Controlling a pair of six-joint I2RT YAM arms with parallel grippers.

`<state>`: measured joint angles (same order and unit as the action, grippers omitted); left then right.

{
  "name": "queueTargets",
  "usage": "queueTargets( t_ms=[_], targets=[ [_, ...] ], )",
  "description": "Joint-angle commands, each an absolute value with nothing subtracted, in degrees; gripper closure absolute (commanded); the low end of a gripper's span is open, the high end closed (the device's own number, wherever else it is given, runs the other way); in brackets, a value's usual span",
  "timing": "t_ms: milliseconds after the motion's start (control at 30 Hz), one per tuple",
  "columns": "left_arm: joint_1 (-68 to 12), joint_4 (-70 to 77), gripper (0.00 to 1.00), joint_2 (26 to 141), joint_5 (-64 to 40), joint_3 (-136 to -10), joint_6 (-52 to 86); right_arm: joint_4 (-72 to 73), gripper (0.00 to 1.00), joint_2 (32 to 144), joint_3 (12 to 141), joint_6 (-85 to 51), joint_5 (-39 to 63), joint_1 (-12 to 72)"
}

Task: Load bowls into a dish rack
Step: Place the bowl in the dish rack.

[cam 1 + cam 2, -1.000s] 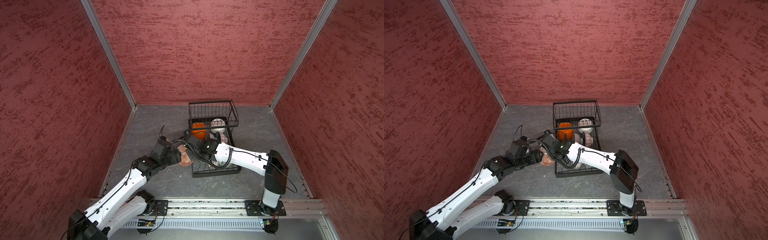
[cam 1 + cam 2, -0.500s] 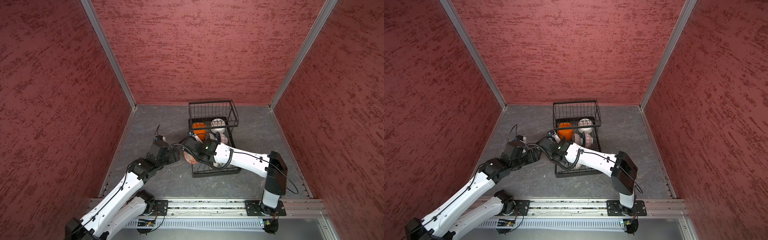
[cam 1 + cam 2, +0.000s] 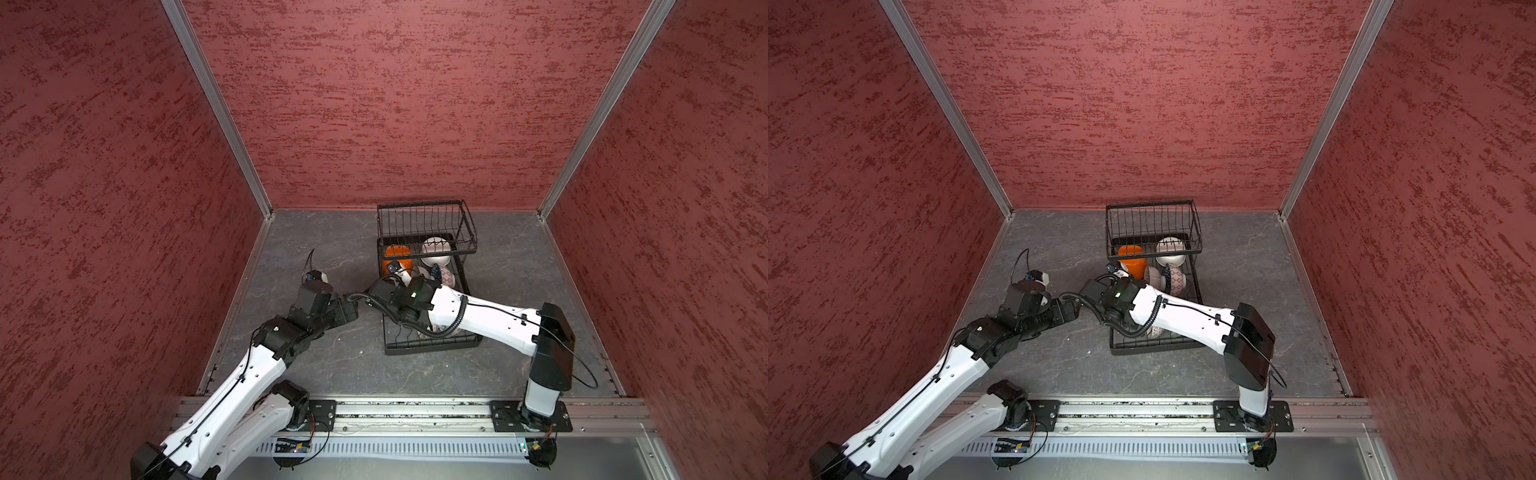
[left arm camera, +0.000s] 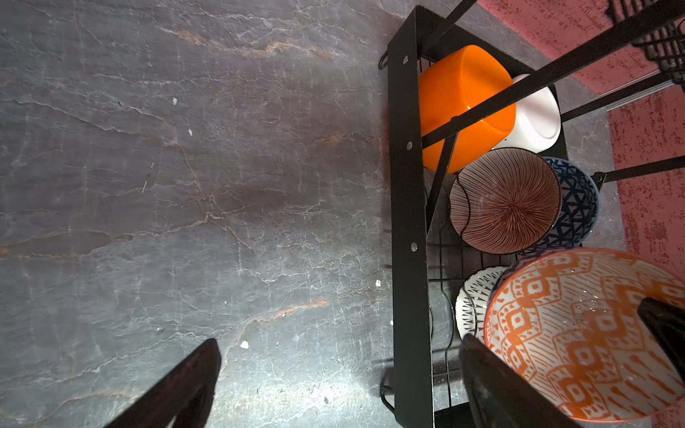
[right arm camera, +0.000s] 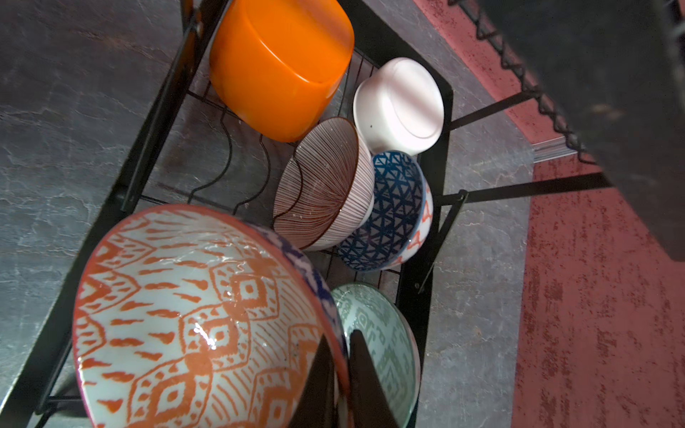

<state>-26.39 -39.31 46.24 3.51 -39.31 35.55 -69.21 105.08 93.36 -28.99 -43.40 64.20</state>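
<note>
My right gripper is shut on the rim of a white bowl with an orange pattern, held tilted over the near end of the black wire dish rack. In the rack lie a plain orange bowl, a white bowl, a red-striped bowl, a blue-triangle bowl and a green-patterned bowl. My left gripper stands open over the floor, just outside the rack's side rail, holding nothing. In both top views the right arm hides the held bowl.
The rack's raised upper basket stands over the far end, above the orange and white bowls. A black-and-white patterned bowl lies low in the rack. Grey stone floor stretches left of the rack. Red walls close in on three sides.
My left gripper let go of the orange-patterned bowl, opened wide and moved only slightly. My right gripper kept the bowl and carried it in over the rack.
</note>
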Motion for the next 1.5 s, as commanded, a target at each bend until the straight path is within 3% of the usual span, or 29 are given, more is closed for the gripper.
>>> queueTargets(
  t_ms=[0,433,1467],
  targets=[
    [-25.8,-38.4,0.0,45.7,2.6,-38.5,35.1,-72.6,1.0,105.7,95.3,-31.7,-47.6,64.9],
    [-24.6,-38.1,0.0,45.6,2.0,-38.1,34.6,-81.3,1.0,113.4,99.7,-32.8,-52.8,67.2],
    [-16.5,-35.9,0.0,45.2,-3.2,-35.9,31.3,-86.7,1.0,121.0,102.8,-33.3,-52.6,68.6]
  ],
)
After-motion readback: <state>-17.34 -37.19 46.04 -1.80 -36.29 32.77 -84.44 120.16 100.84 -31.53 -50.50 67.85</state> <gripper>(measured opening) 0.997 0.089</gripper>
